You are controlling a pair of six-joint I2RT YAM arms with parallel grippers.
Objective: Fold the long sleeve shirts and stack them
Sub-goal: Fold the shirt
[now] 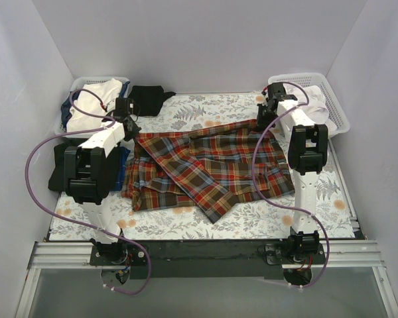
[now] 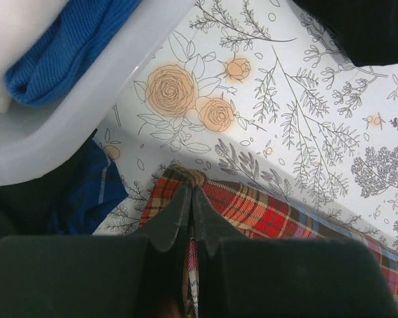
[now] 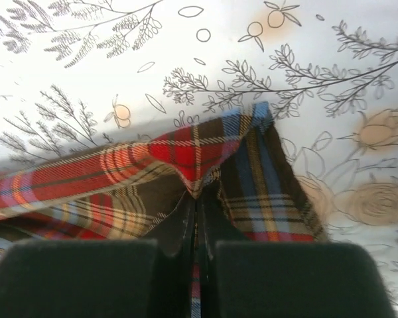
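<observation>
The red-orange plaid shirt lies partly spread, with folds, across the middle of the floral tablecloth. My left gripper is at its far left corner, shut on a pinch of plaid cloth that runs between the fingers. My right gripper is at the far right corner, also shut on the plaid, which bunches into a peak at the fingertips. The black shirt sits crumpled at the back left, apart from both grippers; it shows as dark cloth in the left wrist view.
A white basket with white and blue clothes stands at the back left, its rim close to my left gripper. Another white basket with white cloth is at the back right. A dark stack with blue plaid lies at the left edge.
</observation>
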